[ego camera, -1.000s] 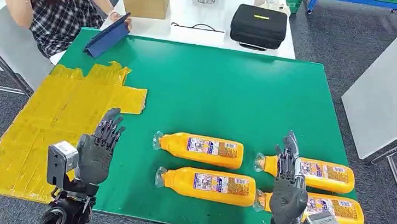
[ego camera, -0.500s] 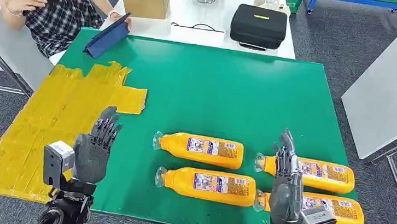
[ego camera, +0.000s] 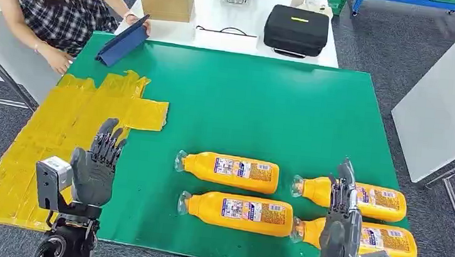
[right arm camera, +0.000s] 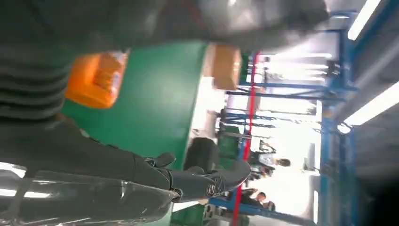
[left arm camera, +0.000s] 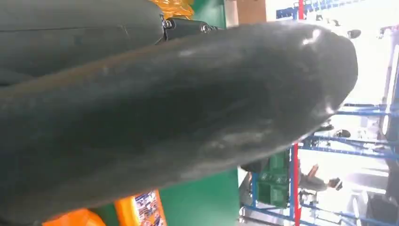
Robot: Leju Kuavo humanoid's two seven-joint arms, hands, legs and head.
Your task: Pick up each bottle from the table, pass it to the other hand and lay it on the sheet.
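Pre-grasp step: four bottles (ego camera: pixel 231 171) are laid on the green table (ego camera: pixel 265 107), none yet on the yellow sheet (ego camera: pixel 53 143). Right hand (ego camera: pixel 339 218) is held over the right-hand pair and left hand (ego camera: pixel 95 166) by the sheet, fingers spread, nothing gripped. A descent onto a bottle is called for next; layout is given by the head view, the wrist views being mostly blocked by the hands.

orange bottles (ego camera: pixel 231 170) (printed labels), green table (ego camera: pixel 265 107).

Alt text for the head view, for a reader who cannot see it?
Four orange bottles lie on a green table, none yet on the yellow sheet. The left hand and right hand are raised and empty; a person sits beyond.
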